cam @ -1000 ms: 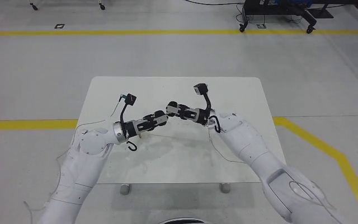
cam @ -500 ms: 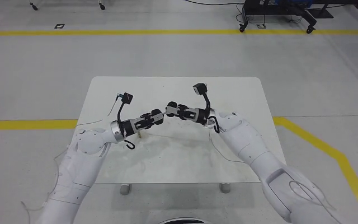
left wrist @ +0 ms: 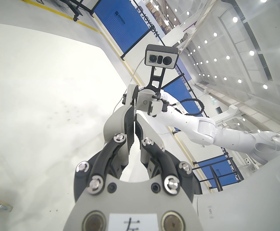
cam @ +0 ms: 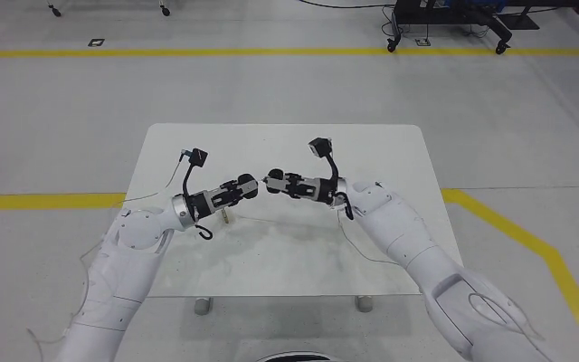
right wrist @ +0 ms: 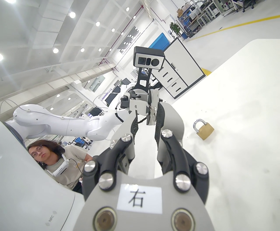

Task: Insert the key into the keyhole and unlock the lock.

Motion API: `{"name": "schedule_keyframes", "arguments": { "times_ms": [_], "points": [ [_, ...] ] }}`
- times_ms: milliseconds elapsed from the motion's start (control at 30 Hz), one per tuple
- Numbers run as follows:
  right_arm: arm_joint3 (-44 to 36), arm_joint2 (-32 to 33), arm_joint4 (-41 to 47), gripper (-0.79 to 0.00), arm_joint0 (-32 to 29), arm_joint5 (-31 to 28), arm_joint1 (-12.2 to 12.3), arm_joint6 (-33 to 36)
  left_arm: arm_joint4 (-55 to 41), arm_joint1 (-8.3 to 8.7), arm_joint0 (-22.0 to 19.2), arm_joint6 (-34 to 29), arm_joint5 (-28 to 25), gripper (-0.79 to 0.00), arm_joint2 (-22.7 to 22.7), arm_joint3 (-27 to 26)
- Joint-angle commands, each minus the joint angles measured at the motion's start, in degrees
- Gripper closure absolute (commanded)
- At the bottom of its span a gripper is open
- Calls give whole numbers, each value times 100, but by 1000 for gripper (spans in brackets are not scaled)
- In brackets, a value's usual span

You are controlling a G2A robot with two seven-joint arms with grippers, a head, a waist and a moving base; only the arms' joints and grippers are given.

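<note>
Labelled right hand (right wrist: pixel 147 114) (padlock (right wrist: pixel 203 130) on table (right wrist: pixel 240 94))

The left gripper (right wrist: pixel 142 106) holds a little silver key (right wrist: pixel 152 115) between the right gripper's (right wrist: pixel 148 111) spread fingers, and a gold padlock (right wrist: pixel 204 130) lies on the white table (right wrist: pixel 240 98).

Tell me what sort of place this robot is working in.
Probably a large factory-style hall used as a robot test area: yellow lines painted on the floor, a high ceiling with rows of lights, and blue partition panels standing along one side.
</note>
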Motion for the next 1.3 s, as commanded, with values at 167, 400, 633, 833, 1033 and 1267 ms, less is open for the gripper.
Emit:
{"name": "schedule_keyframes", "arguments": {
  "times_ms": [167,400,633,833,1033,1267],
  "points": [
    [149,-173,37,0,115,0,-42,0,65,22,-13,-65,-91,0,47,50],
    [175,-274,23,0,143,0,-49,0,395,64,-28,47,-68,-785,-28,4],
    [23,355,-76,0,49,0,169,0,1256,244,339,107,18,-785,-726,-540],
    [-256,1348,-630,0,-237,0,482,-107,3675,436,1155,-50,1331,-785,-1409,-1877],
    [-256,1348,-630,0,-237,0,482,-107,5293,446,1437,-607,2557,-785,-886,-2511],
    [-256,1348,-630,0,-237,0,482,-107,5432,286,583,-727,3693,-785,-117,-1613]
  ]
}}
